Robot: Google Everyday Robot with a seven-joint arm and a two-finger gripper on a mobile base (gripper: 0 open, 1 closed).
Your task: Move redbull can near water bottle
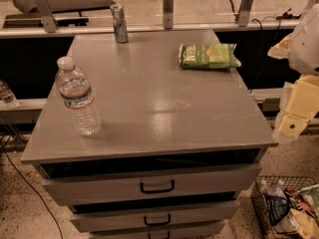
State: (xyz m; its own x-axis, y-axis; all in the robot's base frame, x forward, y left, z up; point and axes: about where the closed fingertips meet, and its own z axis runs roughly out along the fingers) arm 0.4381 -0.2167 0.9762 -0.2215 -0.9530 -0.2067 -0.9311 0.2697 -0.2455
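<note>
The redbull can [118, 23] stands upright at the far left edge of the grey cabinet top [154, 98]. The water bottle [77, 97] stands upright near the front left corner, clear with a white cap and a red, white and blue label. My gripper [294, 118] hangs at the right edge of the view, beside the cabinet's right side and far from both the can and the bottle. Nothing shows in it.
A green chip bag [208, 56] lies at the far right of the top. A smaller clear bottle [7, 94] shows at the left edge. A wire basket [289, 208] of snacks sits on the floor at bottom right. Drawers [157, 185] face me below.
</note>
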